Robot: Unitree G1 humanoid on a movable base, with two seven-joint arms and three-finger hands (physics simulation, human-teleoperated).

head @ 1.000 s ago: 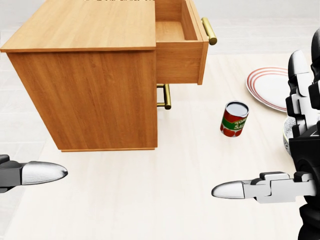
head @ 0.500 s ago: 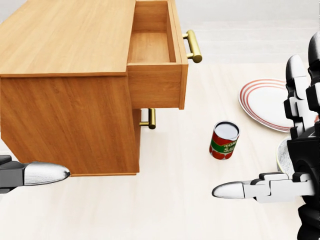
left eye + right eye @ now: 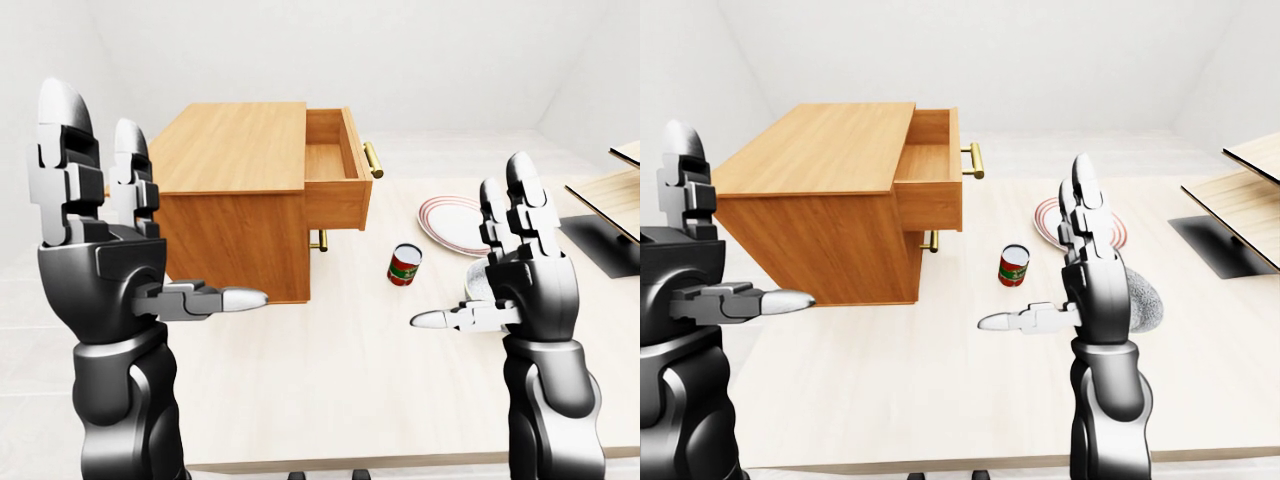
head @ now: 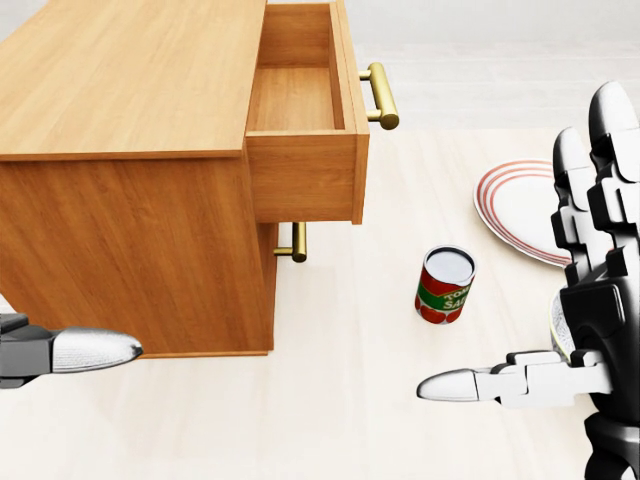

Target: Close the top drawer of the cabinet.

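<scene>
Both hands raised, drawer not yet touched.
Whole view has shifted closer: cabinet on the bench looms larger, its top drawer hanging open; left robot hand and right robot hand spread, empty.

Bare simulated room: white walls, pale table, wooden cabinet, plate, can.

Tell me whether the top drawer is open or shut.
Open: the top drawer juts out of the cabinet, its bare wooden inside showing.
</scene>
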